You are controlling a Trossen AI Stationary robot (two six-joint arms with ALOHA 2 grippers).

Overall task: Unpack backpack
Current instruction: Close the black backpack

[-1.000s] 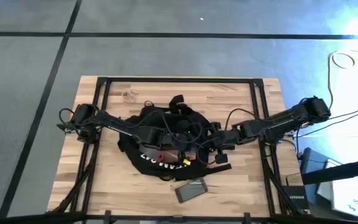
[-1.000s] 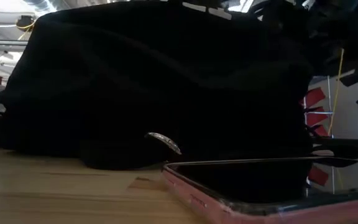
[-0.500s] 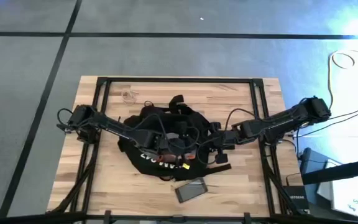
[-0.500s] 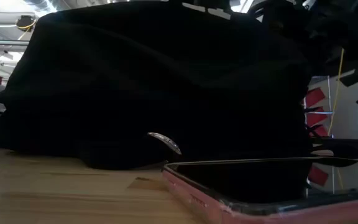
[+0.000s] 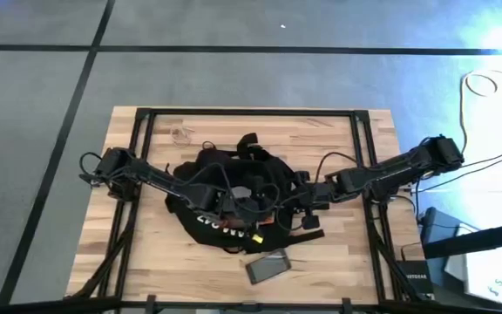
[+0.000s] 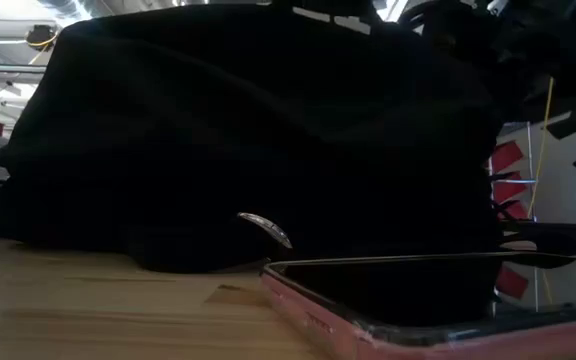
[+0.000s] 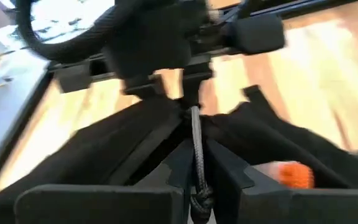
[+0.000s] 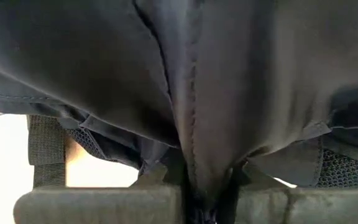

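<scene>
The left gripper (image 7: 194, 177) has its jaws closed on a black cord (image 7: 196, 143), a zipper pull running up from between the fingers toward the backpack's (image 5: 225, 196) seam. In the same left wrist view the right arm's dark gripper body sits beyond the cord, above the fabric, and an orange thing (image 7: 294, 175) shows at the pack's opening, blurred and partly covered. The right gripper (image 8: 207, 193) has its jaws clamped on a fold of the backpack's dark fabric (image 8: 216, 112); a stitched seam runs down into the pinch, and a webbing strap (image 8: 45, 152) hangs beside it over pale bench wood.

From above, both grippers meet on top of the backpack, which lies at the middle of the bench (image 5: 338, 262). White lettering (image 5: 219, 228) curves along the pack's near edge, but it is too small to read there. A small yellow tag (image 5: 256, 235) shows just beside the lettering. A phone (image 5: 267, 265) lies flat on the bench near the pack, on its near side. A small clear thing (image 5: 181, 134) lies well apart, toward the far left corner; what it is cannot be told.

The low view shows what the high one does not: the phone's pink case (image 6: 368, 325) close up, cut off at the frame's edge, with the backpack a black mass behind it hiding both grippers.
</scene>
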